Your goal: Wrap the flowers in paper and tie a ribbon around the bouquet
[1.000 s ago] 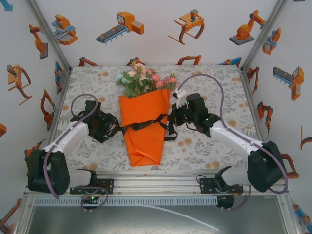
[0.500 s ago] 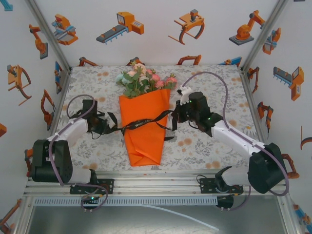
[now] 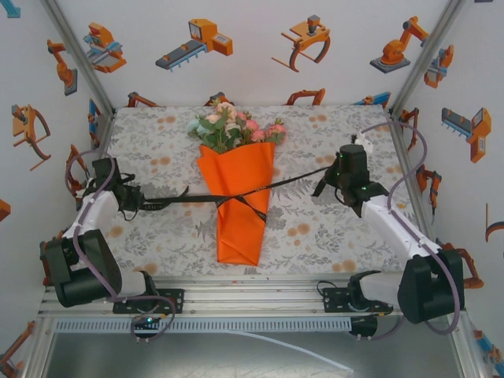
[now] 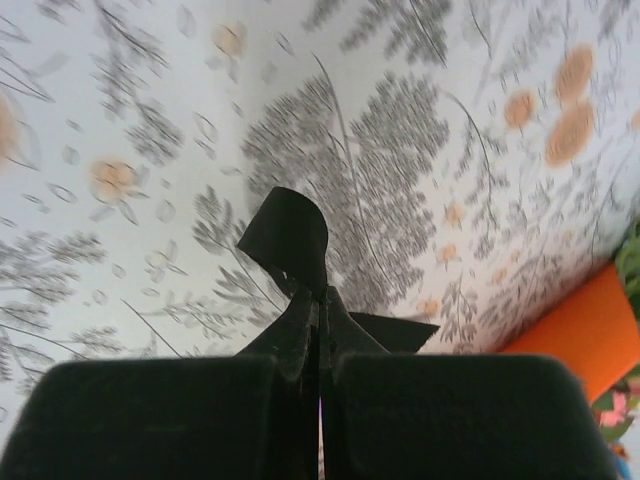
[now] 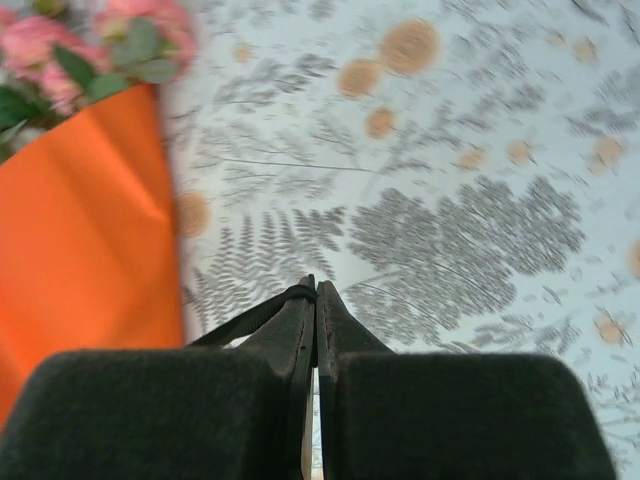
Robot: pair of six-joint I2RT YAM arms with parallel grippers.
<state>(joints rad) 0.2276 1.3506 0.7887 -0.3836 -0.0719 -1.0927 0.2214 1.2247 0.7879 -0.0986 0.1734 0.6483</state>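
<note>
One cone of orange paper (image 3: pixel 238 220) lay mid-table (image 3: pixel 331 232) holding the flowers (image 3: pixel 232 130), pink and white blooms at its far mouth and stems hidden inside. The black ribbon (image 3: pixel 181 200) ran taut across the cone and crossed over itself there, though whether knotted or merely crossed was too small to tell. The left gripper (image 3: pixel 135 203) and right gripper (image 3: pixel 323 186), well out to either side, were each pinched tight on a ribbon end.

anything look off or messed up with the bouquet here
Nothing looks spilled or torn. The ribbon is stretched taut and pinches the orange paper in slightly where it crosses, which looks like tying, not damage.
</note>
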